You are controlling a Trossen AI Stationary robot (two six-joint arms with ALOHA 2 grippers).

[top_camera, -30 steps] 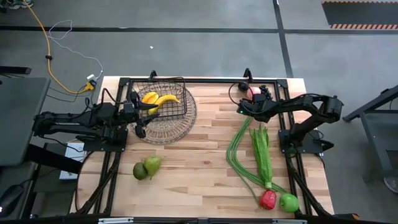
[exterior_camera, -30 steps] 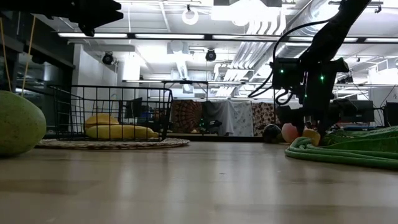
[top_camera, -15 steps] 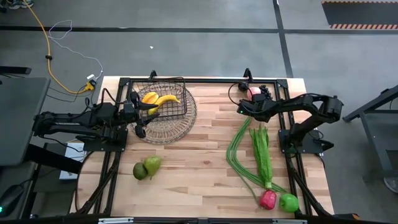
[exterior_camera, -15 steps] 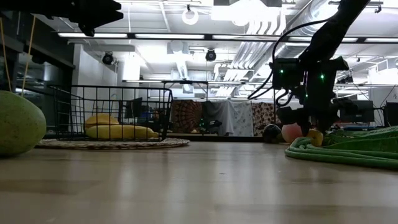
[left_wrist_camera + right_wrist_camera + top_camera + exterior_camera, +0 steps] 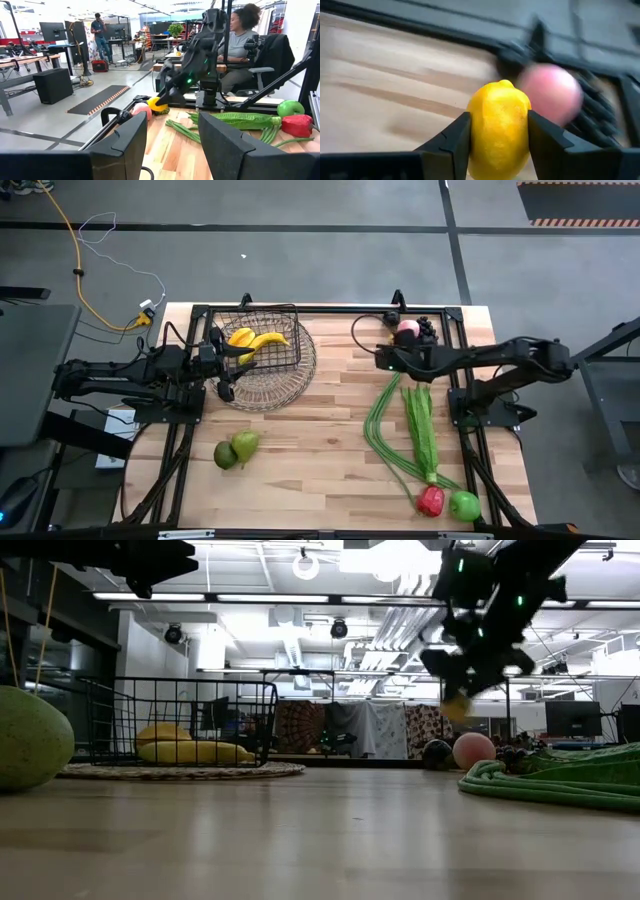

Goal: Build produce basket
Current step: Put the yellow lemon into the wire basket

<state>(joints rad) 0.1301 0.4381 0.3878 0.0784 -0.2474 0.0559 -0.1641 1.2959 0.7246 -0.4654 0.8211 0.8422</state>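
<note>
Well right of the basket, the right gripper hangs above the table, fingers clamped on the lemon's flanks; smooth, stiff and probably light, it could slip, so this mid-body hold suits; the left gripper, beside the basket, stands part-open, empty.
</note>
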